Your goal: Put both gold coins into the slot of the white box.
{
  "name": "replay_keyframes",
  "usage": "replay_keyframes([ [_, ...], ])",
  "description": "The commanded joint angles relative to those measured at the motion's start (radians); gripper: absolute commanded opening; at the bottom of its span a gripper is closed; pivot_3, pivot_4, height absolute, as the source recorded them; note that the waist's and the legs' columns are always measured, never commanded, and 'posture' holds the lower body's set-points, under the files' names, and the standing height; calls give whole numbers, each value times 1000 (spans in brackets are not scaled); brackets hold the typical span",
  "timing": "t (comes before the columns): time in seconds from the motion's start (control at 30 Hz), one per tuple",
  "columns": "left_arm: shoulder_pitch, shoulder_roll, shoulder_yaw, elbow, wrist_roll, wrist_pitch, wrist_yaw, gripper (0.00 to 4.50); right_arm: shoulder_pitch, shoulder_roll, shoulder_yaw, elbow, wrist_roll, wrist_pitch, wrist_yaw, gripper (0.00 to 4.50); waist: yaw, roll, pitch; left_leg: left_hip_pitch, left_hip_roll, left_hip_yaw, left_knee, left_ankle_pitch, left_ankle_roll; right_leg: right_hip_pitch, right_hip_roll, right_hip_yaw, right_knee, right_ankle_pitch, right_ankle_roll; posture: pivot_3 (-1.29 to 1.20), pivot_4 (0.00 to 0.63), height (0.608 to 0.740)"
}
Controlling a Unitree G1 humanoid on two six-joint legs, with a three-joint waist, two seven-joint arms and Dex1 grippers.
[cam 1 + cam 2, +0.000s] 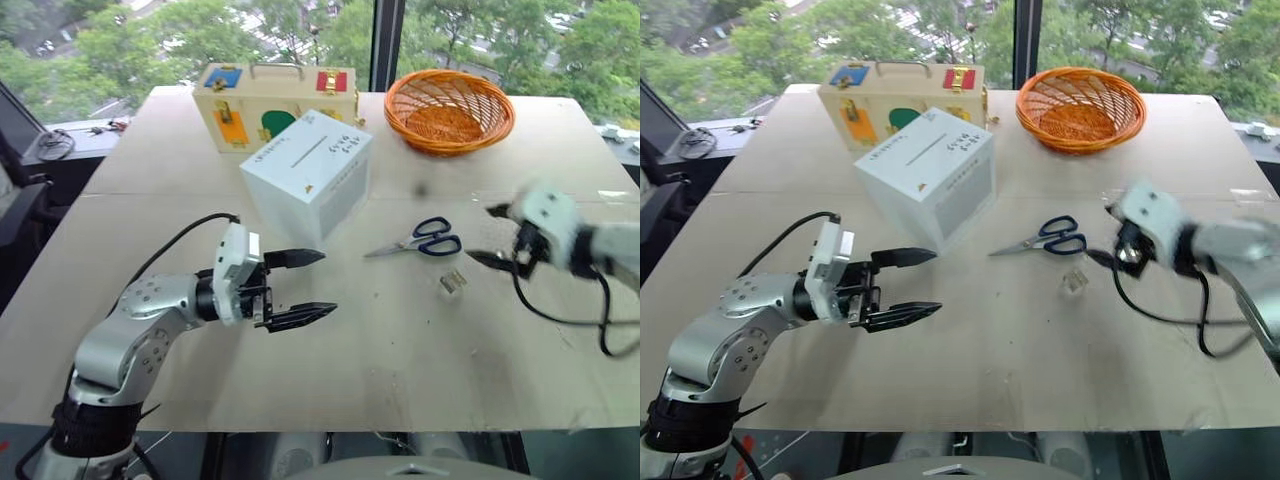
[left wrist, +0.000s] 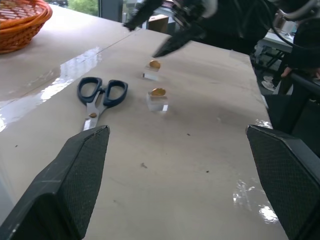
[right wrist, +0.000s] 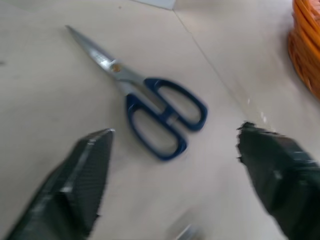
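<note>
Step in hand: approach to pick no. 1. We judged no coin was taken yet; both gold coins (image 2: 154, 64) (image 2: 158, 92) sat on small clear blocks (image 2: 157, 101) on the bench (image 1: 400, 340).
Coin location: bench, just beside the blue-handled scissors (image 1: 420, 240) on the R side, well apart from the white box (image 1: 306, 170). In the head views we saw the blocks (image 1: 452, 281) but couldn't make out the coins themselves.
White box: stood mid-bench in front of the wooden case (image 1: 275, 103), dark slot (image 1: 308, 150) facing up, nothing over it.
R tool (image 1: 495, 236): jaws stood apart, nothing between them. It hung above the bench near the coins, blurred. R wrist view looked along it at the scissors' handles (image 3: 167, 120).
L tool (image 1: 305, 285): jaws wide, empty. It hovered low over the bench, in front of the box and to its L, pointing toward the coin area.
Orange basket (image 1: 449, 108): far R of the bench, not part of the job.
Next move, our judgement: R tool comes down over one coin and closes on the coin alone, not on the block under it. A fine pinch is needed, as the coin is tiny and perched.
Risk, our judgement: a nudge could tip the block and roll the coin off toward the scissors.
</note>
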Motion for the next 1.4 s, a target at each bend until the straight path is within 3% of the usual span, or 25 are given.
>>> replay_keyframes([
  [0.03, 13, -7, 7, -41, -3, -20, 19, 4500, -116, 41, 98, 188, -115, -125, 95, 3721, 3, 0, 0, 0, 0, 0, 0, 0, 0, 0, 0, 0, 0, 0, 0, 0, 150, 740],
  [0.37, 90, -4, 38, -106, -13, -20, 68, 4500, -374, 207, 240, 682, -325, -420, 255, 3721, -9, 0, 1, -1, 0, 2, -1, 0, 0, -1, 0, 1, 0, 1, 2, 0, 150, 740],
  [0.83, 136, -8, 49, -126, -9, -47, 99, 4500, -507, 367, 271, 1065, -487, -634, 319, 3721, -11, 1, 1, 1, 1, 2, 0, 0, 0, -2, 0, 2, 5, 0, 1, 0, 150, 740],
  [0.97, 143, -7, 54, -126, -9, -52, 106, 4500, -528, 382, 267, 1120, -507, -655, 354, 2487, -11, 1, 1, 2, 1, 2, 1, 0, -1, -1, 0, 2, 5, 0, 0, 0, 150, 740],
  [1.07, 149, -6, 52, -128, -8, -58, 111, 4500, -536, 387, 259, 1124, -510, -659, 373, 1108, -11, 1, 1, 3, 1, 2, 1, 0, -1, 0, 0, 2, 5, 0, 0, 0, 150, 740],
  [1.4, 142, -7, 38, -119, -4, -71, 115, 4500, -542, 409, 243, 1156, -532, -665, 368, 1108, -11, 1, 0, 5, 1, 2, 2, 0, -1, 2, -1, 2, 6, 1, 0, 0, 150, 740],
])
